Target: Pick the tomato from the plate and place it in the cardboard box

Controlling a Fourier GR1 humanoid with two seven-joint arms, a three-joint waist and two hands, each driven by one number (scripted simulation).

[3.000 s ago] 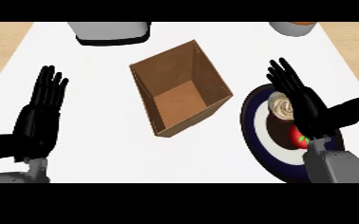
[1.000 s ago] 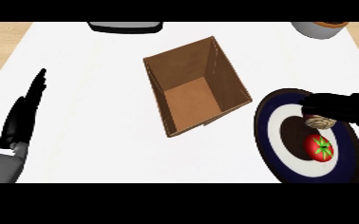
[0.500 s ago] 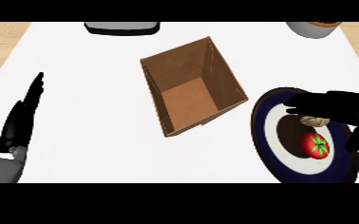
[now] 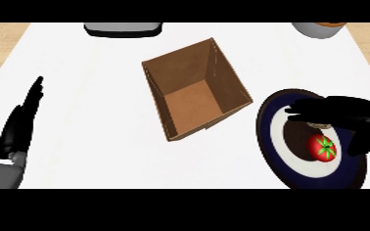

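Tomato (image 4: pixel 325 148) sits on the dark plate (image 4: pixel 271 147) at the view's right, towards the plate's outer side, with a pale lump (image 4: pixel 316 126) just beside it that I cannot name. The right robot hand (image 4: pixel 334 110) hangs over the plate's upper part, its black fingers stretched leftward and holding nothing; whether they touch the pale lump is hard to tell, since the hand shadows that spot.

The main hazard is a poor close: the tomato is round and would likely roll on the smooth plate if a finger meets it off-centre, and it could run towards the rim or get pushed against the pale lump. Catching the lump together with the tomato is a second risk, because the two lie so close. The plate itself might slide if the robot hand presses down on its edge.

The cardboard box (image 4: pixel 195 90) stands open and slightly skewed, left of the plate, its nearest corner close to the plate's rim. Its walls rise, so a low carry would likely clip the right wall; the tomato needs lifting first. Bare counter (image 4: pixel 86 78) lies all round the box. The left robot hand (image 4: pixel 22 122) rests at the left edge, fingers straight, well apart from everything. A grey object (image 4: pixel 121 28) and a bowl (image 4: pixel 320 29) sit at the far edge, out of the way.
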